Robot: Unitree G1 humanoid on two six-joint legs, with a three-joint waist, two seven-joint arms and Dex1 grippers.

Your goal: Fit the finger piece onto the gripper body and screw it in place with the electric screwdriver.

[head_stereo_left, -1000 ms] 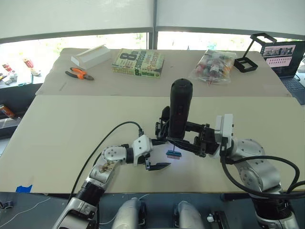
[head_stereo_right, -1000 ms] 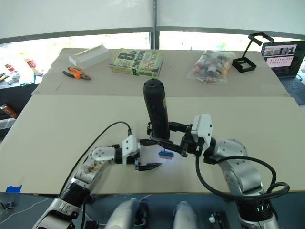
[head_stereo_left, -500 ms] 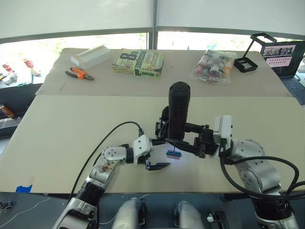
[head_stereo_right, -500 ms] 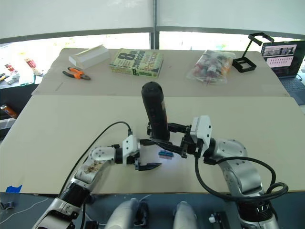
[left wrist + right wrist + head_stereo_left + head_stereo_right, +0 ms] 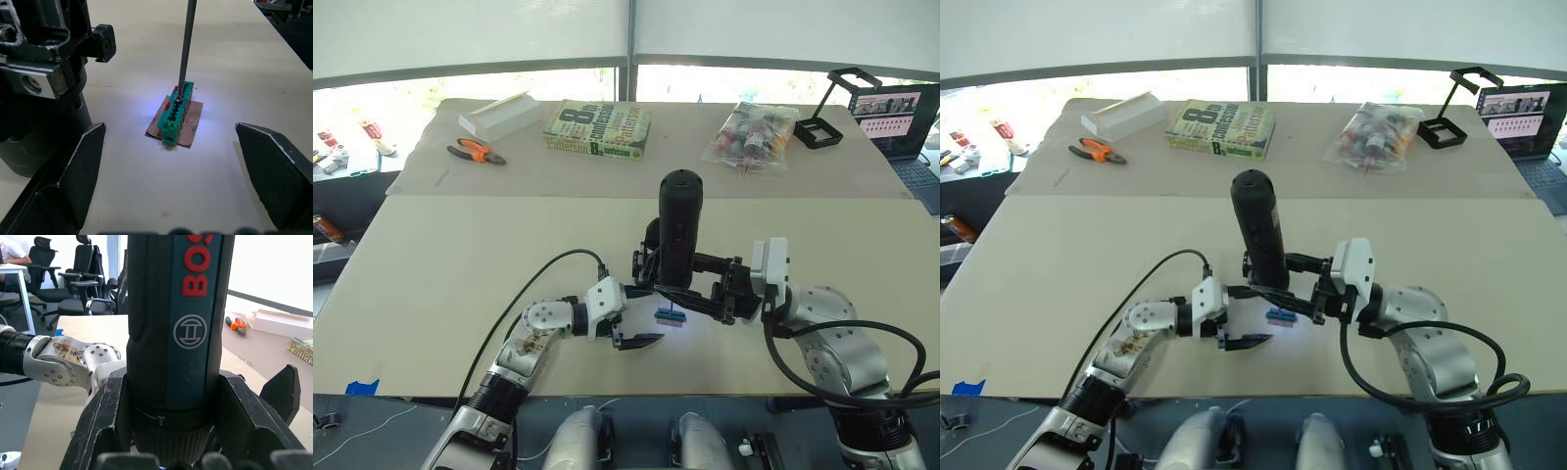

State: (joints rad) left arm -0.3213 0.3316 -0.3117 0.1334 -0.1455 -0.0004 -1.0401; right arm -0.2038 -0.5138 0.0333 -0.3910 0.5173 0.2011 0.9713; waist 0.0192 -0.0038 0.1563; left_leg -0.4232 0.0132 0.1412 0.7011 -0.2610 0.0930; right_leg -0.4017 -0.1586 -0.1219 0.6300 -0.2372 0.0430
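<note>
My right gripper [image 5: 697, 295] is shut on the electric screwdriver [image 5: 677, 230], a thick black cylinder held upright near the table's front middle. Its thin metal bit [image 5: 185, 46] comes down onto a small green block [image 5: 177, 113] lying on a scrap of card. The gripper body [image 5: 41, 93], a black assembly with a round base, stands just behind and left of the block, partly hidden by the screwdriver. My left gripper [image 5: 170, 129] is open, its fingers spread wide on either side of the block and touching nothing. The finger piece is upright on the gripper body.
Along the far side lie a white box [image 5: 499, 115], orange pliers [image 5: 475, 151], a book [image 5: 598, 129], a bag of small bottles [image 5: 751, 135], a black stand [image 5: 832, 103] and a laptop [image 5: 901, 113]. The table's front edge runs close below both grippers.
The screwdriver has sunk slightly and its top has shifted a little to the left. The left gripper has stayed open in place.
</note>
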